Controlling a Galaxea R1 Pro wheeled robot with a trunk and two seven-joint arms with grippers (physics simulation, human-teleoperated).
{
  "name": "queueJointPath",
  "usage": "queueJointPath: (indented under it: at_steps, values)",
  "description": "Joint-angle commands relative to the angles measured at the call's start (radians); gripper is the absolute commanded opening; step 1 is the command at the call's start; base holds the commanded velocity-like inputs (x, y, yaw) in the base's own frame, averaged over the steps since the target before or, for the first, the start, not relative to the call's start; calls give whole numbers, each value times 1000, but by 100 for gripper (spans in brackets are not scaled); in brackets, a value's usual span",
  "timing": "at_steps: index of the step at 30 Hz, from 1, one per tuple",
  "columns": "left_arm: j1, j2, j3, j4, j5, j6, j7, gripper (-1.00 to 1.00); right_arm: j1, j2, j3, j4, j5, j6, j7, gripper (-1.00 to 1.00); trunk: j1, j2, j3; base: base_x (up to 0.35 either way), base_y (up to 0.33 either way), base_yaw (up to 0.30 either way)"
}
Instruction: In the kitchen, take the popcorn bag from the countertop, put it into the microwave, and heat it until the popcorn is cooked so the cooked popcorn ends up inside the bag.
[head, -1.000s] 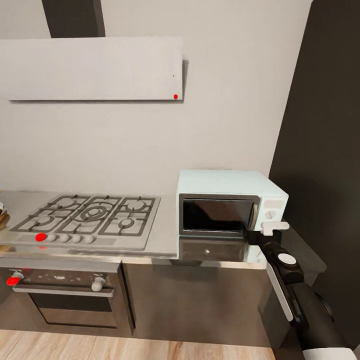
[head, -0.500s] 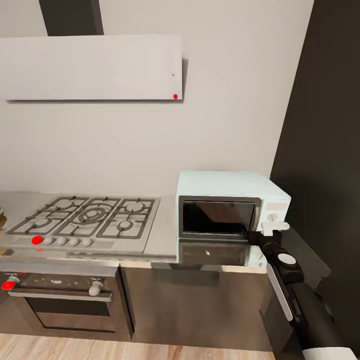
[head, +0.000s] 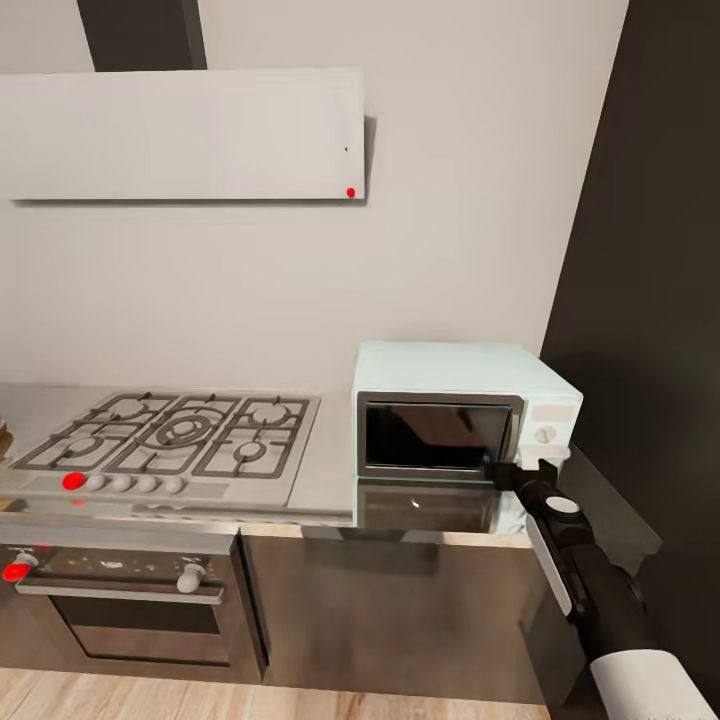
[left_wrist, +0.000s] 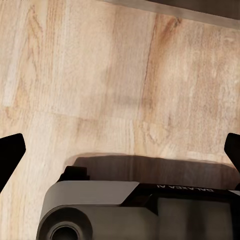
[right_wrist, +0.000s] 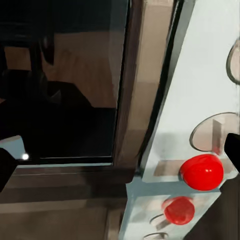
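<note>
Head view faces the microwave (head: 465, 420) from above; right wrist sits against its door; left wrist faces floor (left_wrist: 120, 90)

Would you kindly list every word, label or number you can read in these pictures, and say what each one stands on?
"GALAXEA", seen upside down and cut off at the edge: on the dark body of the left claw, in the left wrist view.
Microwave panel: no readable markings.
Hob and oven knobs: no legible text.

the grey steel bench (head: 330, 470) runs along the wall, a gas hob (head: 170, 440) set into it at one side and the pale-blue microwave (head: 460, 410) standing beside that.
</note>
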Motion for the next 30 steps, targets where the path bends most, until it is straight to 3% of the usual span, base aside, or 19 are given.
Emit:
queueJointPath:
  at_steps: [1, 4, 6, 17, 30]
  values:
    - [-1, -1, 4, 1, 1, -4, 0, 100, 0, 0, -7, -2, -3, 4, -4, 100, 0, -1, -1, 0, 0, 0]
    - [-1, -1, 4, 1, 1, -3, 0, 100, 4, -1, -51, -21, -3, -3, -2, 100, 0, -1, -1, 0, 0, 0]
    - [-1, -1, 4, 1, 1, -3, 0, 100, 8, -2, -55, -44, -3, -4, 0, 100, 0, -1, -1, 0, 0, 0]
    - [-1, -1, 4, 1, 1, -4, 0, 100, 25, -2, -54, -128, -3, -5, 19, 100, 0, -1, -1, 76, 0, 0]
    - [-1, -1, 4, 1, 1, -4, 0, 100, 30, -3, -56, -127, -3, -33, 22, 100, 0, -1, -1, 0, 0, 0]
